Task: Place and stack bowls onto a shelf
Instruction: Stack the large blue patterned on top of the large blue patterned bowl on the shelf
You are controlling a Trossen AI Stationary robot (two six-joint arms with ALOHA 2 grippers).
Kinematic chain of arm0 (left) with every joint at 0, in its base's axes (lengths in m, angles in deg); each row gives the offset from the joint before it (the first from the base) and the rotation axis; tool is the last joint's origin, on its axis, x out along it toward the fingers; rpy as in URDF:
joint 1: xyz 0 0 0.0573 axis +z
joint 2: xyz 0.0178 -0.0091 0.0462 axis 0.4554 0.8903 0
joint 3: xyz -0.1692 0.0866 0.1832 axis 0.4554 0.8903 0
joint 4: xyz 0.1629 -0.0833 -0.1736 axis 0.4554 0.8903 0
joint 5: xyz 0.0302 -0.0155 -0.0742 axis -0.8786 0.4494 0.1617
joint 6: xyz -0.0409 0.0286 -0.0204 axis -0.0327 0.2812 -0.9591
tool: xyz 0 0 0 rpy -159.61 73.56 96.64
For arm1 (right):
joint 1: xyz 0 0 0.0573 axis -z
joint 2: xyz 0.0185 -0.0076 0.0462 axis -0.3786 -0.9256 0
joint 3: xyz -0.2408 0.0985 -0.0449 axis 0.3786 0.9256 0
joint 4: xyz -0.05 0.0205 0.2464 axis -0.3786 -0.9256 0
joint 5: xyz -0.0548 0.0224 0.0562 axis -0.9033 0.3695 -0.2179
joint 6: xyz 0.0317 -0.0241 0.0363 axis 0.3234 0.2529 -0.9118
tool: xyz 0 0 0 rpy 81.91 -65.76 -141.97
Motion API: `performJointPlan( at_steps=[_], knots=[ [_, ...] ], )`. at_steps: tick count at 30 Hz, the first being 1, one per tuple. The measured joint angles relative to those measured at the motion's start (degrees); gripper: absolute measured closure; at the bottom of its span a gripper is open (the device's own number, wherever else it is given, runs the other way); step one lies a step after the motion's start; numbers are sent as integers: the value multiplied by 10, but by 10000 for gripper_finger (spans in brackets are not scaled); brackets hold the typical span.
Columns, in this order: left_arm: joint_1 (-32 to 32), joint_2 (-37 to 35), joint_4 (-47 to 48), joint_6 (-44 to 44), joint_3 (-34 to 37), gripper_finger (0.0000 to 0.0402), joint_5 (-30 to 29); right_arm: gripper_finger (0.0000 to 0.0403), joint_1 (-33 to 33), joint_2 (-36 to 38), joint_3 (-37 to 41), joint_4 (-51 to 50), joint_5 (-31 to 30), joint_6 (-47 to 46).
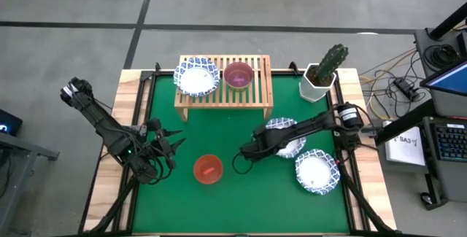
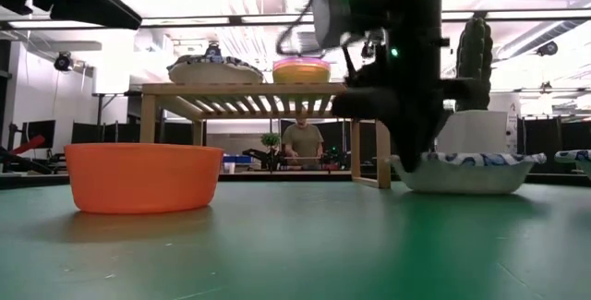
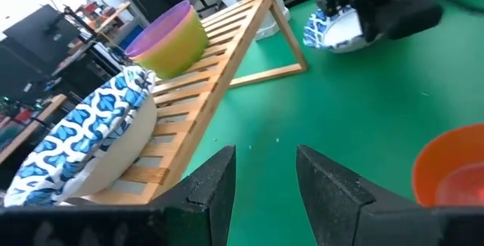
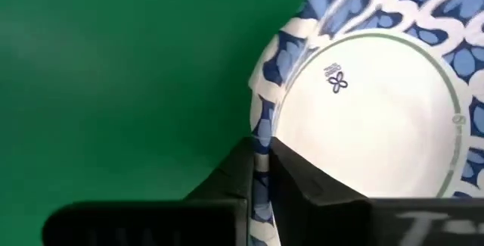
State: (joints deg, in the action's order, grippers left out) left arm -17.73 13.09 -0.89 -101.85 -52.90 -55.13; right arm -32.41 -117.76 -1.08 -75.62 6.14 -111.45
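The light-wood shelf [image 1: 223, 91] stands at the table's far side. On its slats sit a white bowl with a blue rim [image 1: 195, 76] and a purple bowl nested in a yellow one [image 3: 170, 38]. A red bowl [image 1: 208, 169] rests on the green mat near the front. My right gripper [image 4: 261, 155] is shut on a second white-and-blue bowl [image 1: 286, 136] right of centre. A third one [image 1: 316, 171] sits on the mat at the front right. My left gripper [image 1: 175, 144] is open and empty, left of the red bowl. No green bowl is in view. My right gripper holds the bowl's blue patterned rim [image 4: 262, 129] on the side toward the table's left. One finger [image 4: 310, 189] is inside the bowl and one [image 4: 227, 182] outside. The fingers come from above, pointing down. The bowl sits upright with its base on the mat [image 2: 462, 187].
A white pot with a cactus [image 1: 321, 76] stands right of the shelf at the far right corner. The shelf's right part [image 1: 261, 73] has bare slats. A person [image 2: 302, 141] shows beyond the table in the low view.
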Motion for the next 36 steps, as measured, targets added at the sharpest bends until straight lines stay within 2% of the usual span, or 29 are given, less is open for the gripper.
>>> performJointPlan(
  at_steps=[3,9,16,19,21,25,31,33,36],
  knots=[
    [-2,0,2,10,-3,278,7,388,-9,1,-29,-8,24,33],
    [-21,-7,2,12,-25,278,-15,393,-35,2,-132,-1,86,182],
    [-86,-14,-1,12,-28,278,-33,393,-72,3,-289,-12,87,365],
    [-114,-15,-2,12,-28,278,-78,394,-79,4,-351,-1,77,462],
    [-129,-16,-2,12,-28,278,-122,394,-78,5,-379,20,48,529],
    [-144,-19,-2,12,-28,278,-180,394,-55,5,-414,83,-12,688],
    [-144,-19,-1,15,-28,278,-192,394,34,5,-421,221,-54,863],
    [-144,-19,-1,16,-28,278,-192,394,69,5,-420,252,-51,903],
    [-144,-19,0,16,-28,278,-192,394,124,-1,-419,288,-12,924]
  ],
)
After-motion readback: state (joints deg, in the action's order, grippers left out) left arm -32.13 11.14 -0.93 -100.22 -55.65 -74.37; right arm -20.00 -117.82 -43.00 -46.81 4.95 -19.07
